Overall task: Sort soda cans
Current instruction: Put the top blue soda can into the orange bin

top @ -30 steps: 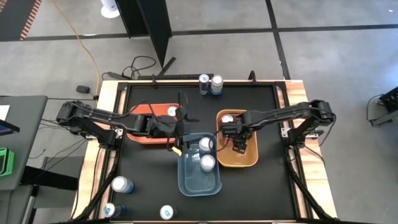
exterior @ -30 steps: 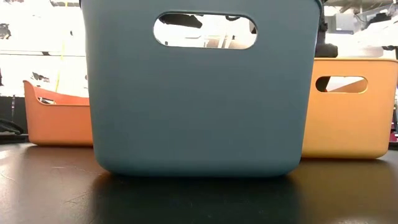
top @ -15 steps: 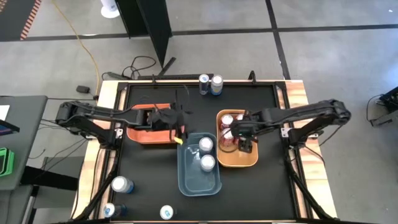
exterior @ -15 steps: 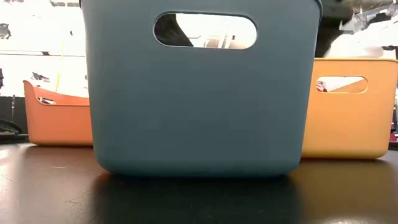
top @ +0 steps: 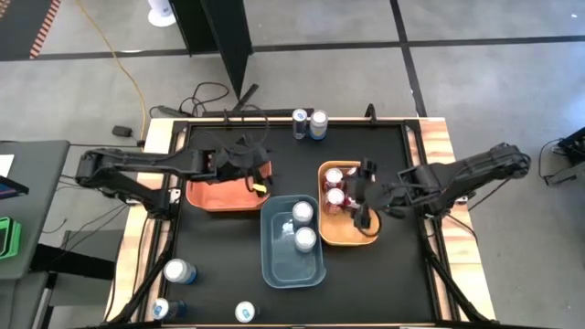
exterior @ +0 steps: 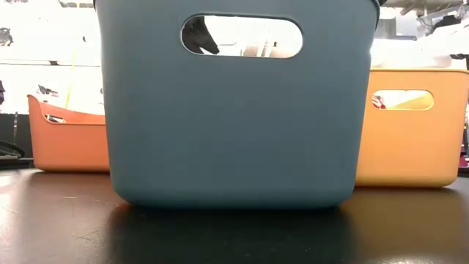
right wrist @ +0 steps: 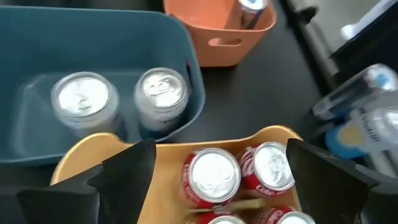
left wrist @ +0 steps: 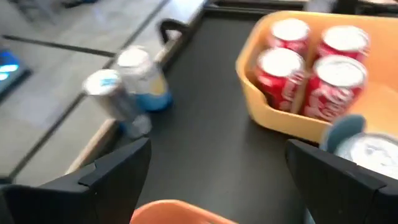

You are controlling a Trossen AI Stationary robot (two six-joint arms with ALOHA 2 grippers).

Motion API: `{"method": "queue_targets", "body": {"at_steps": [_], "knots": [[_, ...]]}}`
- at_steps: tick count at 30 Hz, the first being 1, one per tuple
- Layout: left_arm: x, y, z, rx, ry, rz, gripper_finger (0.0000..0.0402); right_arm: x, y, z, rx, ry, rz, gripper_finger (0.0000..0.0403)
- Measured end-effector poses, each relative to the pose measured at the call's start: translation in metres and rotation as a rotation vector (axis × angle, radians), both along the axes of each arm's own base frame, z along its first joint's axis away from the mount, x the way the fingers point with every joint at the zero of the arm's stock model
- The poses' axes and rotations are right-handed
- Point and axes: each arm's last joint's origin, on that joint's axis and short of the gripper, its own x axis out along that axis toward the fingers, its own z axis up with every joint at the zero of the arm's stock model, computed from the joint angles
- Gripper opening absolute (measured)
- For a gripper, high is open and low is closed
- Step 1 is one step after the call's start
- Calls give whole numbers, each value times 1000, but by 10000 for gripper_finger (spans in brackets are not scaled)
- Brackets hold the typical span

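Two silver cans (top: 303, 212) (top: 305, 239) stand in the blue bin (top: 315, 270), also seen in the right wrist view (right wrist: 81, 98) (right wrist: 163, 92). Several red cans (left wrist: 336, 81) (right wrist: 214, 174) stand in the far end of the yellow bin (top: 370, 239). Two blue-and-silver cans (top: 309, 122) stand at the table's far edge. More cans (top: 178, 270) (top: 245, 312) stand near the front left. My left gripper (top: 260, 179) (left wrist: 217, 180) hovers open over the orange bin (top: 206, 196). My right gripper (top: 358, 206) (right wrist: 224, 180) hovers open over the yellow bin.
The three bins sit close together mid-table; in the low view the blue bin (exterior: 234, 110) fills the front, with the orange bin (exterior: 69, 143) and yellow bin (exterior: 410, 125) behind. A can (right wrist: 252, 11) stands in the orange bin. Wooden rails (top: 155, 146) frame the black tabletop.
My left gripper has swung from the blue bin's far left corner toward the far edge, over the orange bin. My right gripper has risen out of the yellow bin, drawn back toward the table's right edge and tipped up, uncovering the red cans. Both have stayed open.
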Motion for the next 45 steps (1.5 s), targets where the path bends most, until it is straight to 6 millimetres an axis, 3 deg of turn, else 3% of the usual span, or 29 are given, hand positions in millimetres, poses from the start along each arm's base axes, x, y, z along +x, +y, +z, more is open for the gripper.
{"method": "queue_targets", "body": {"at_steps": [3,6,16,22,26,33,45], "knots": [[-10,6,21,27,-42,38,366,3,8,-4,-68,-58,-10,375],[-15,25,37,13,-85,98,366,8,13,-7,-111,-131,13,375],[8,115,31,-44,-27,176,366,11,26,-3,-107,-233,72,368],[39,175,22,-137,58,168,366,7,41,-2,-64,-263,110,368],[58,202,16,-160,147,160,366,2,53,-2,-27,-273,143,368],[82,225,10,-175,220,142,366,-6,70,-3,14,-279,186,368],[95,262,-11,-313,174,118,366,-11,77,-3,18,-275,214,368]]}}
